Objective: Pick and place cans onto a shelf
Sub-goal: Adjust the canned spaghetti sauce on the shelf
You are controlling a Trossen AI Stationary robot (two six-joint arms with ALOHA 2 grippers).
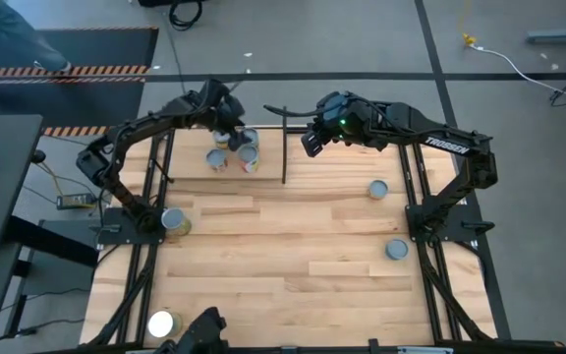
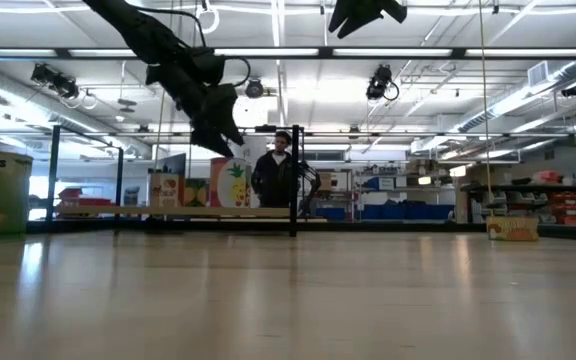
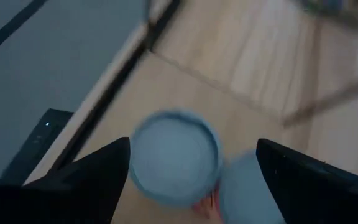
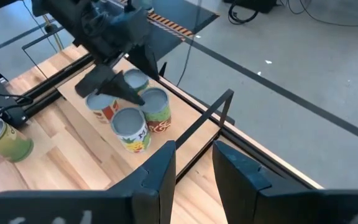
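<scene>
The table (image 1: pixel 293 246) is planked pale wood on a grey concrete floor (image 1: pixel 362 39); the low view shows a large hall with ceiling lights and a person (image 2: pixel 276 175) standing beyond the far edge. The shelf (image 1: pixel 190 162) lies along the far left edge, bounded by black rods. Four cans stand clustered on it (image 4: pixel 129 106). The left gripper (image 1: pixel 232 116) hangs directly above this cluster, fingers spread wide, holding nothing; its wrist view shows one can lid (image 3: pixel 176 155) between the fingers, below them. The right gripper (image 1: pixel 310 141) hovers above the far edge, right of the shelf, fingers nearly together, empty. Other cans: one at left (image 1: pixel 175 221), two at right (image 1: pixel 378 189) (image 1: pixel 396 250), one glaring white at near left (image 1: pixel 162 323).
</scene>
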